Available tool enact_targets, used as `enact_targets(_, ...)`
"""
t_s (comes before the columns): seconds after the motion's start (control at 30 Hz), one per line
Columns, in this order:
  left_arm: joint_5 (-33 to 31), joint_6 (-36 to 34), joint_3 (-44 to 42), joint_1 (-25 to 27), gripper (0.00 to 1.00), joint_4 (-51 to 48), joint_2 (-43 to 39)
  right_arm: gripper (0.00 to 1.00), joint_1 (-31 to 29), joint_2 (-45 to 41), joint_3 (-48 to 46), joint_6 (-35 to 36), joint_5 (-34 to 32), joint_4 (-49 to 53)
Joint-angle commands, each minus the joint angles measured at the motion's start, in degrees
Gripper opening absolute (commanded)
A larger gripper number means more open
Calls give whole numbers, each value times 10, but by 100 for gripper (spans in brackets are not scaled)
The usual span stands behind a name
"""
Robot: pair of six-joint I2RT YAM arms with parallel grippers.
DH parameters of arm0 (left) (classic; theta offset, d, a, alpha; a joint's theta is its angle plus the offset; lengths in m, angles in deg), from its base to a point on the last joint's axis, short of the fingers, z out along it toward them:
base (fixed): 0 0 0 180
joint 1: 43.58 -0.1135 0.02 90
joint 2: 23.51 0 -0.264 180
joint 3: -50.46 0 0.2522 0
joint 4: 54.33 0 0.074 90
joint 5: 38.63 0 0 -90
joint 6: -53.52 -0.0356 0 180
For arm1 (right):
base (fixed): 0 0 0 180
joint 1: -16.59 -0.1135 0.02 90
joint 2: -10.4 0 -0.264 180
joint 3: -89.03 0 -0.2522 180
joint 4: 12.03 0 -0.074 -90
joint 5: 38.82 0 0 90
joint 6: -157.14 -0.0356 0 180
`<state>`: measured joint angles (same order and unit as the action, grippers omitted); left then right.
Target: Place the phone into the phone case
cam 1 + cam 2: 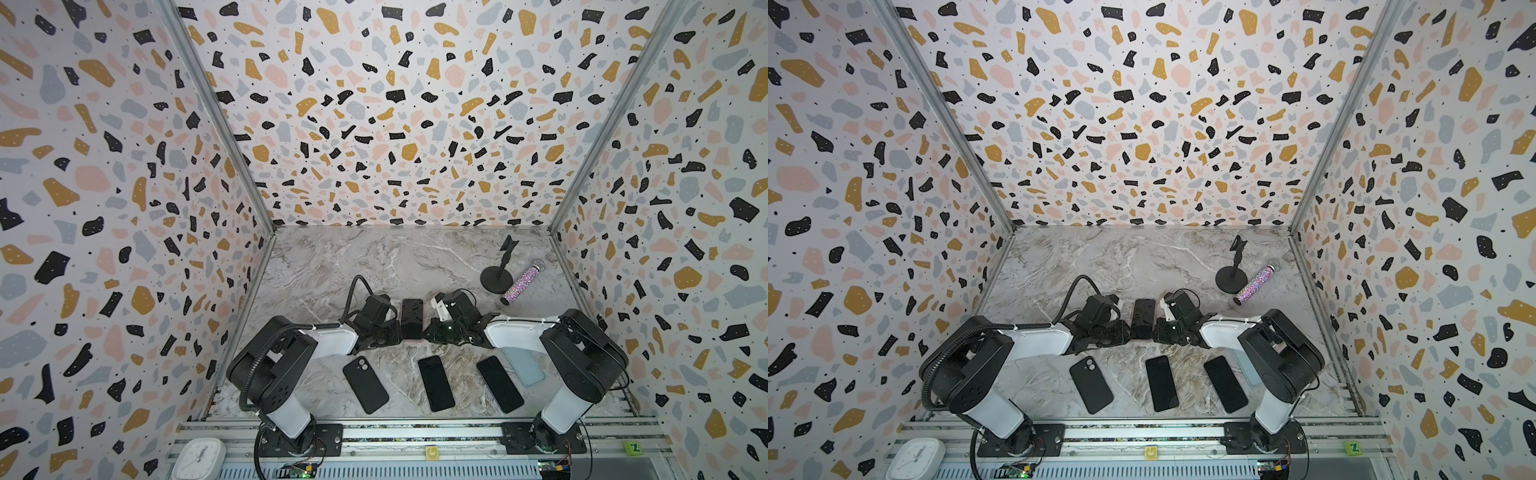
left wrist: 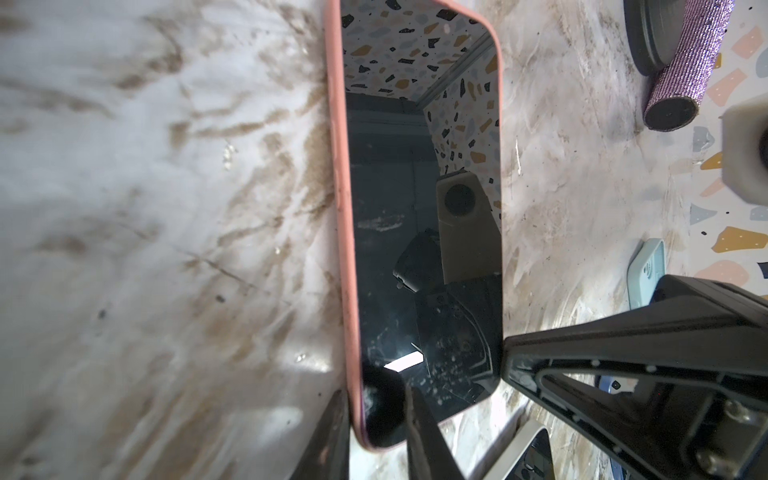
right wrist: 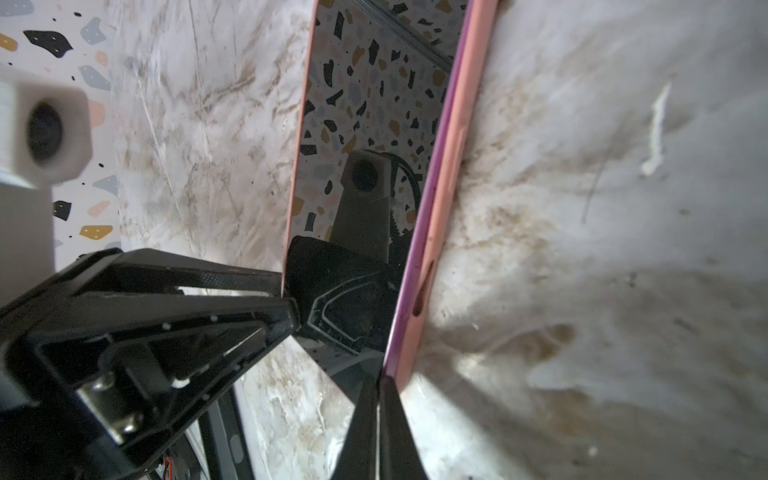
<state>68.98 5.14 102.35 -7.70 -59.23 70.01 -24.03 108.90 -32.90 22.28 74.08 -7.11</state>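
In both top views the phone (image 1: 412, 316) (image 1: 1144, 316) lies screen up mid-table, not fully seated in a pink phone case (image 2: 341, 166) whose rim shows along its sides. My left gripper (image 2: 376, 399) (image 1: 398, 332) straddles the near left corner. One finger sits outside the pink rim and one finger (image 2: 419, 424) rests on the glass, so it is partly open around that edge. My right gripper (image 3: 379, 380) (image 1: 429, 332) is shut with nothing between its tips. Those tips touch the pink case's (image 3: 449, 166) near right edge. The screen (image 3: 365, 104) mirrors the walls.
Along the front lie a black case with a camera cutout (image 1: 365, 384) and two black phones (image 1: 436, 383) (image 1: 500, 384). A pale blue case (image 1: 527, 370) lies partly under my right arm. A black stand (image 1: 498, 274) and a glitter tube (image 1: 521, 281) sit back right.
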Motion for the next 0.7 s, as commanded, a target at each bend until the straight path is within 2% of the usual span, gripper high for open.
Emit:
enact_targets(0.0,60,-13,-2,28,25,0,18,5,-43,50,-2,28,44,38)
enact_targets(0.17,30,-69,12,-6,40,-79,-8,8,-6,-38,39,82,-19,133)
enact_targets(0.3,14,-105,27,-15,52,-125,-23,19,8,-68,46,100,-37,155)
enact_targets(0.47,16,-124,39,-17,55,-145,-19,27,16,-55,47,107,-17,150)
enact_targets(0.67,-21,-174,84,-9,61,-206,-31,29,33,-59,46,112,14,134)
